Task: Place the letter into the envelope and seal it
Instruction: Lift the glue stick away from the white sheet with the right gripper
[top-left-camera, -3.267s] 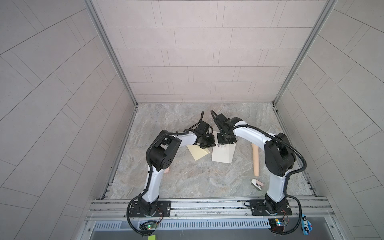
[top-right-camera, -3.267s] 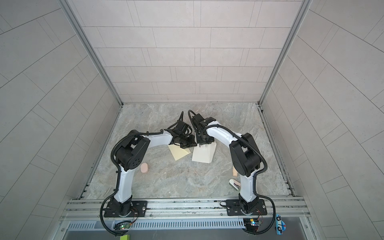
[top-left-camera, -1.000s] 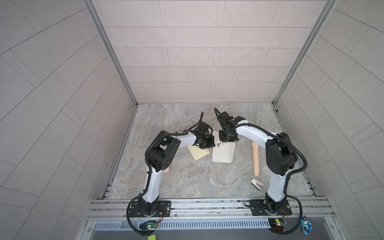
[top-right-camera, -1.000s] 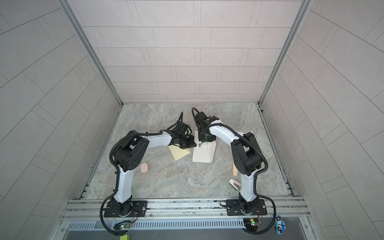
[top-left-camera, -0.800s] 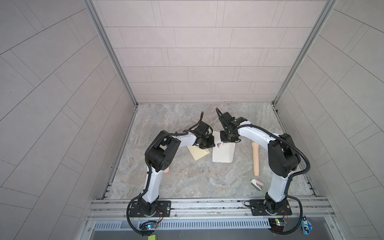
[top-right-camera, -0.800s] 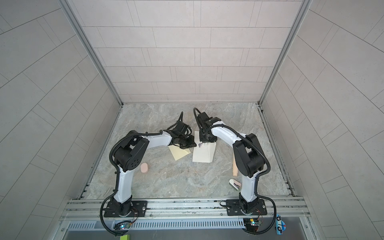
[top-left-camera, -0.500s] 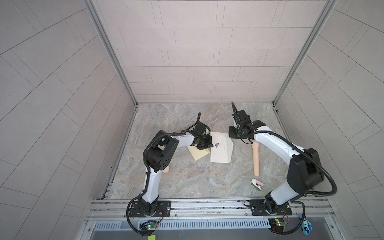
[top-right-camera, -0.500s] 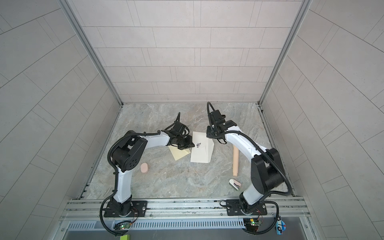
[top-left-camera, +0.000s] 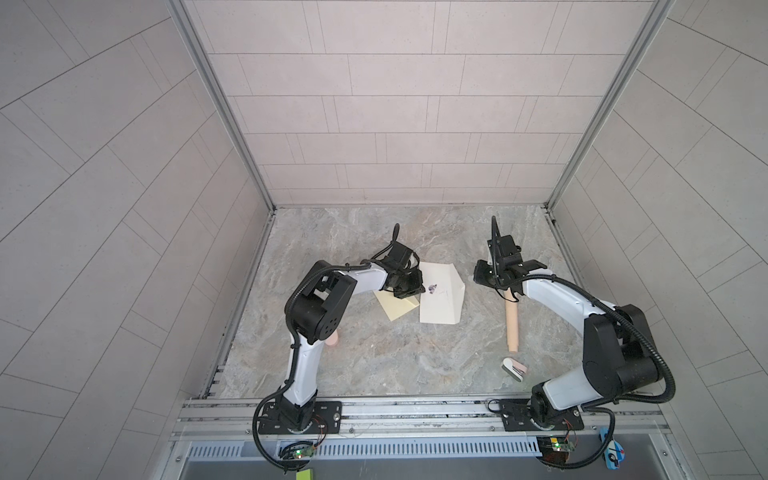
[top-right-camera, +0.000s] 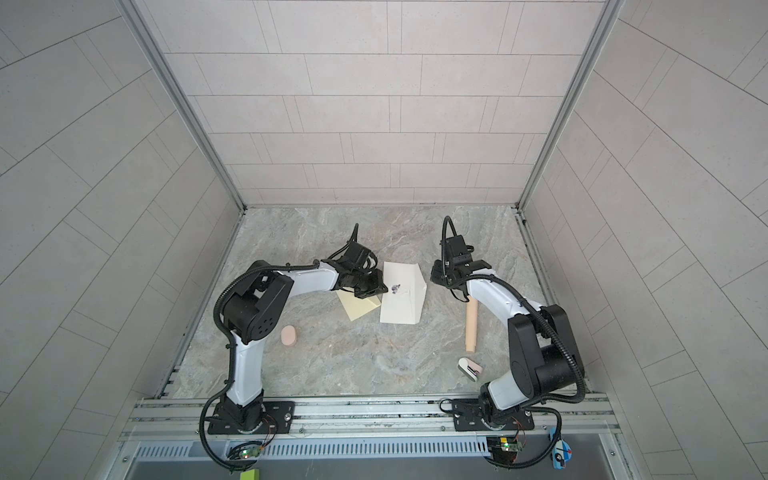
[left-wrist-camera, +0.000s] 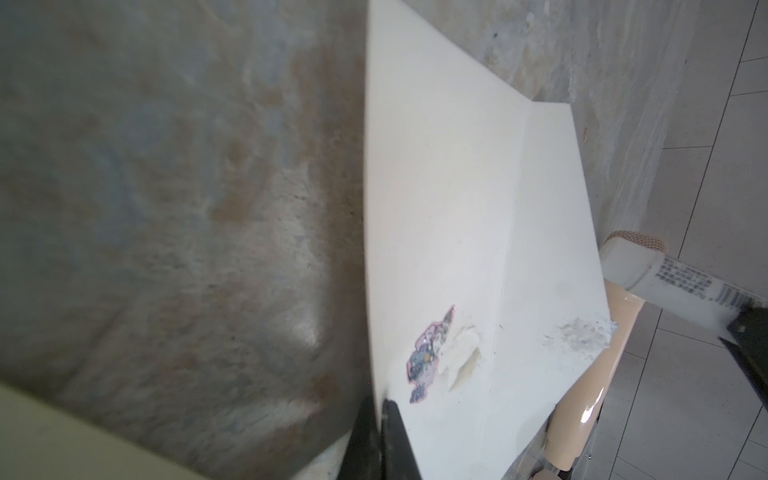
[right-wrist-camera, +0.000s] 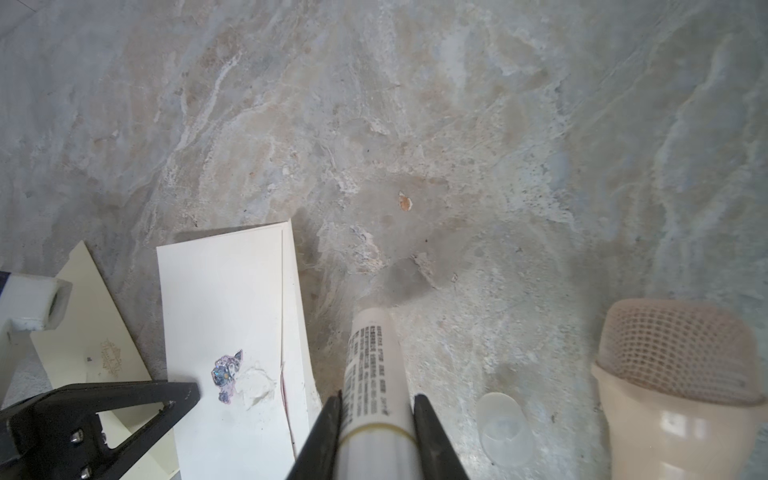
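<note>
The cream envelope (top-left-camera: 442, 303) (top-right-camera: 403, 305) lies mid-table, a small purple mark near its middle and its flap folded along the right side. My left gripper (top-left-camera: 409, 291) (left-wrist-camera: 380, 405) is shut on the envelope's left edge (left-wrist-camera: 449, 208), jaws pinching the paper. My right gripper (top-left-camera: 482, 276) (right-wrist-camera: 376, 401) hovers to the right of the envelope (right-wrist-camera: 224, 299), shut on a white glue stick (right-wrist-camera: 372, 365) whose tip points at the bare table. The letter is hidden from every view.
A pale yellow paper (top-left-camera: 395, 309) (top-right-camera: 357, 307) lies under the left gripper. A long beige cylinder (top-left-camera: 512, 324) (right-wrist-camera: 673, 374) sits right of the envelope, a clear cap (right-wrist-camera: 505, 428) beside it. A small white-and-pink object (top-left-camera: 514, 369) and a pink piece (top-right-camera: 288, 336) lie nearer the front.
My right gripper has pulled away from over the envelope to the right, carrying the glue stick. The left gripper has kept its hold on the envelope's edge.
</note>
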